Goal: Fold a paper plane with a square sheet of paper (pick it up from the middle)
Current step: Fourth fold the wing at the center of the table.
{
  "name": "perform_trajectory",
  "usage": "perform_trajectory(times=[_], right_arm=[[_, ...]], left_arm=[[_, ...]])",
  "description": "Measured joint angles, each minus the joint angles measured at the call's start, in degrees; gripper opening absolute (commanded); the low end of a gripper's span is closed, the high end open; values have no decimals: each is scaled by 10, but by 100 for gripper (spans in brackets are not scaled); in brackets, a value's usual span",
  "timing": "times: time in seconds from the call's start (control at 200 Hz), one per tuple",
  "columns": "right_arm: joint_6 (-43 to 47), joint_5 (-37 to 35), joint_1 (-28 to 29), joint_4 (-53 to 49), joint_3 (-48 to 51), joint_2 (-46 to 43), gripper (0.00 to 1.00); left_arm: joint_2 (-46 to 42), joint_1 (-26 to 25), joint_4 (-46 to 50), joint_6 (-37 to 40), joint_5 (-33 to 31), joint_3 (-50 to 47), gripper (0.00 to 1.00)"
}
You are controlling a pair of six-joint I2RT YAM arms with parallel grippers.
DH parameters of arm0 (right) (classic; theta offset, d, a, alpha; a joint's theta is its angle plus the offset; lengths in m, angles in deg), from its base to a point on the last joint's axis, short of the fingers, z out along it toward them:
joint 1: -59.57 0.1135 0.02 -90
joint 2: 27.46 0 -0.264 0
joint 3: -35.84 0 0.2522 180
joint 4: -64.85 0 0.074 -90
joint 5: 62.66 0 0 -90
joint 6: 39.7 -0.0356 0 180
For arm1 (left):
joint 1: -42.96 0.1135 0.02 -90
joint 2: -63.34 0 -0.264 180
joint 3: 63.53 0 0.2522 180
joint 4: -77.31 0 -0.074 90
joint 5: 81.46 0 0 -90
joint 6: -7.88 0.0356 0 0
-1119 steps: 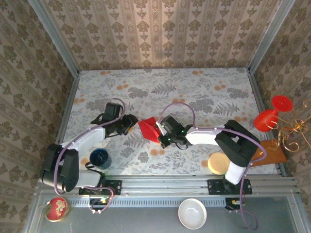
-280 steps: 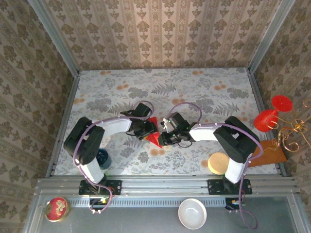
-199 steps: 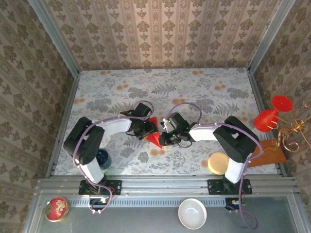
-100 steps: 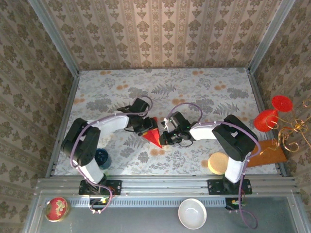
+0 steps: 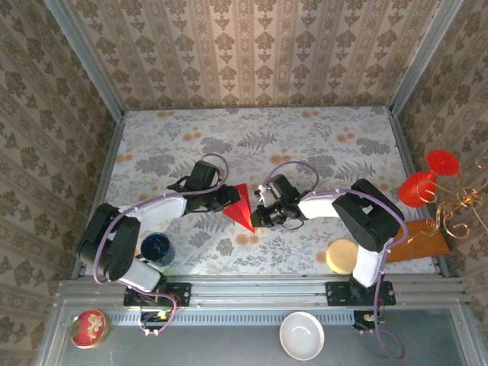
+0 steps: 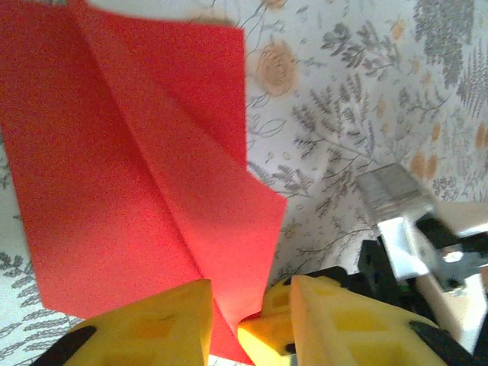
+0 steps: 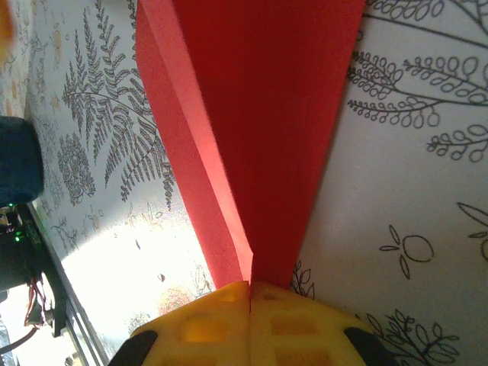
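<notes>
Leftward our left tool [image 6: 226, 303] has drawn back, narrow above the folded bright red paper sheet [image 6: 114, 168]; our right tool [image 7: 250, 290] pinches it; opposing pulls could tear it

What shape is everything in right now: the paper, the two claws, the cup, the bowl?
red paper: folded, creased, tapering to a point.
right gripper: shut on the red paper's narrow end.
left gripper: jaws slightly apart, paper below them.
blue cup: upright.
white bowl: upright, empty.
</notes>
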Motion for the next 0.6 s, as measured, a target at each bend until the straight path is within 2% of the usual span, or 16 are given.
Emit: perform_trajectory(times=[0.39, 0.6], right_arm=[[-1, 13, -3, 3, 0, 4, 9], [-1, 14, -6, 3, 0, 5, 10]], left_arm=[[82, 0, -73, -3, 42, 15, 19], [100, 0, -83, -3, 52, 27, 18]])
